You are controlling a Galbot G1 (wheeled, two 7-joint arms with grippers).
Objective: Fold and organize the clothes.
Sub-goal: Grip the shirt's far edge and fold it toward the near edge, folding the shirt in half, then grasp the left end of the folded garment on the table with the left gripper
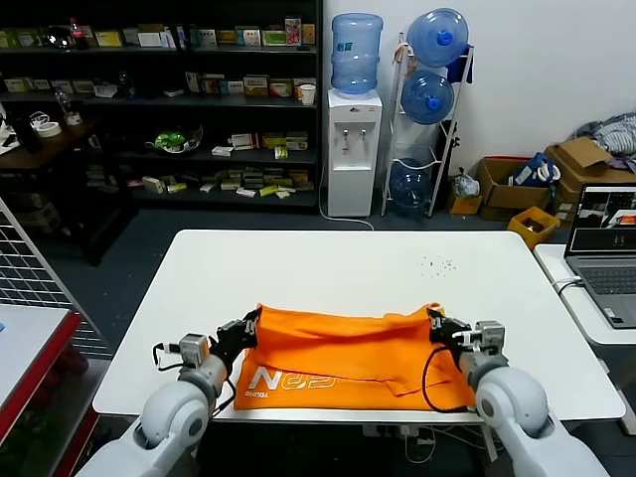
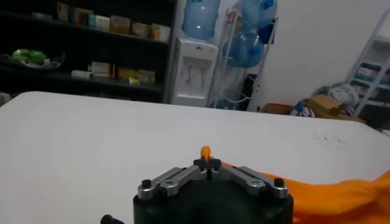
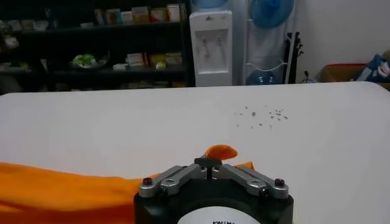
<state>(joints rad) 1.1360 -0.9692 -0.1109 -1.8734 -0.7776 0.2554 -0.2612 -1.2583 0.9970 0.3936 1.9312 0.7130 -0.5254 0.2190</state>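
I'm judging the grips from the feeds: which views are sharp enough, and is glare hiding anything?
Head view: evenly lit, no glare; T-shirt on the table crisp, both end effectors, left and right, shut on its far corners. Left wrist view: shelves soft, orange tuft sharp at the end effector. Right wrist view: same, tuft clear at the end effector.

Lab or storeroom-type workspace: dark shelving stocked with boxed goods, water dispenser, rack of spare water bottles, cardboard boxes, laptop, white table.
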